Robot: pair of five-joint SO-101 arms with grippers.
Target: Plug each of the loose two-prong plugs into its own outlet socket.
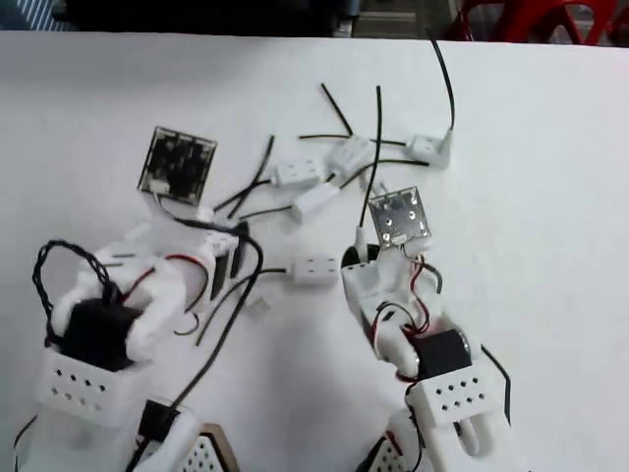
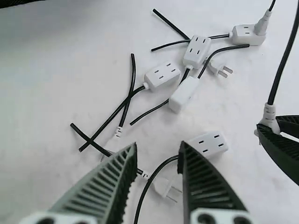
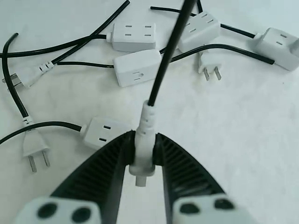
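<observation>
My right gripper (image 3: 142,138) is shut on a white two-prong plug (image 3: 141,154), whose black cable rises straight up from the jaws. A white outlet socket (image 3: 103,131) lies just beside its fingertips; in the high view this socket (image 1: 314,269) sits between both grippers. My left gripper (image 2: 157,147) hovers open over a loose plug (image 2: 167,187) and its cable, with that same socket (image 2: 209,143) close by. More sockets (image 2: 162,76) (image 2: 196,48) and another loose plug (image 3: 210,70) lie farther back. Seen from above, the right gripper (image 1: 359,253) and left gripper (image 1: 228,254) face each other.
Black cable stubs cross the white table (image 1: 531,118) around the sockets. One further socket (image 1: 426,147) has a cord plugged in that runs off the far edge. Two loose plugs (image 3: 35,148) (image 3: 27,77) lie to one side. The table's far left and right are bare.
</observation>
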